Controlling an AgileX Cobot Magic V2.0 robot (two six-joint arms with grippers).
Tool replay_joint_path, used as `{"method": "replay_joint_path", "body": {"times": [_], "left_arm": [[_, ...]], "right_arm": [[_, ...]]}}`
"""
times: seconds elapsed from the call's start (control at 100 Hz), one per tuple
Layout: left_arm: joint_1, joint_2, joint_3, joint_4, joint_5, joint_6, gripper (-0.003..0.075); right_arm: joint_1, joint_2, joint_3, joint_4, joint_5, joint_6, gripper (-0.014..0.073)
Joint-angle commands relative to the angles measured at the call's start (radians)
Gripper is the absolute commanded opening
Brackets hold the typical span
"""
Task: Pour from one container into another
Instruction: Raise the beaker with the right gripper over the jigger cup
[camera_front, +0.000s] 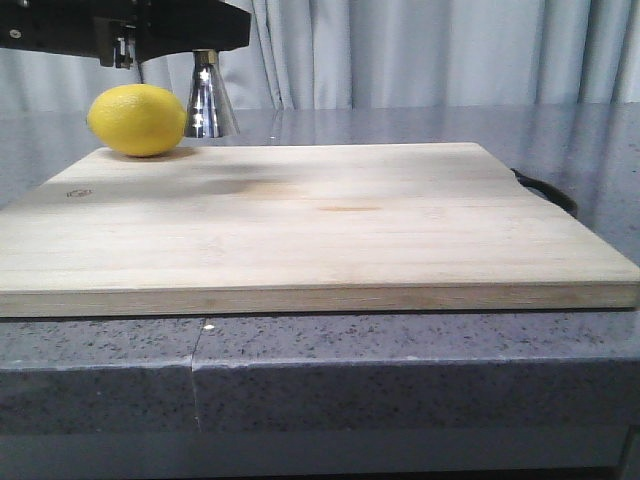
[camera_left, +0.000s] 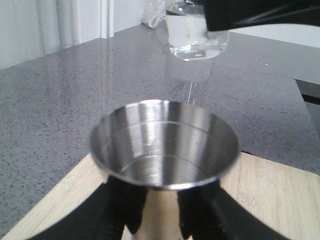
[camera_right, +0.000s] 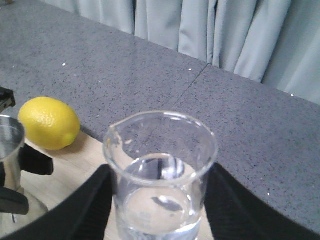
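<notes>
Between the left gripper's (camera_left: 160, 220) black fingers (camera_left: 117, 212), clamped at its narrow waist, stands the steel jigger (camera_left: 164, 145), its open upper cup shiny and apparently empty. Its waist and lower cone are hidden by the fingers in the left wrist view, and the front view shows only the lower cone, its top cut off by the dark arm. Beyond and above the jigger, the right gripper (camera_right: 159, 220) grips the clear glass beaker (camera_right: 161, 172) between its two fingers, upright, with clear liquid in the bottom and the pouring lip turned toward the lemon (camera_right: 48, 123). Any printed marks on the glass are too faint to read. The lemon lies on the wooden cutting board (camera_front: 320, 225), just beside the jigger.
</notes>
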Motion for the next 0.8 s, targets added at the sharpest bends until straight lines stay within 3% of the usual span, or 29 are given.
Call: {"method": "replay_joint_path", "body": {"times": [0.0, 0.2, 0.45, 0.79], "left_arm": [[-0.006, -0.041, -0.031, -0.081, 0.11, 0.003, 0.0222], [-0.006, -0.041, -0.031, -0.081, 0.11, 0.003, 0.0222], [-0.006, -0.041, -0.031, -0.081, 0.11, 0.003, 0.0222], [-0.006, -0.041, -0.031, -0.081, 0.11, 0.003, 0.0222]], "right_arm": [[0.025, -0.007, -0.1, -0.016, 0.015, -0.065, 0.0327], [0.098, 0.073, -0.268, -0.022, 0.197, -0.235, 0.0327], [0.174, 0.165, -0.438, -0.156, 0.371, -0.364, 0.0327], [0.222, 0.208, -0.507, -0.266, 0.405, -0.506, 0.0327]]}}
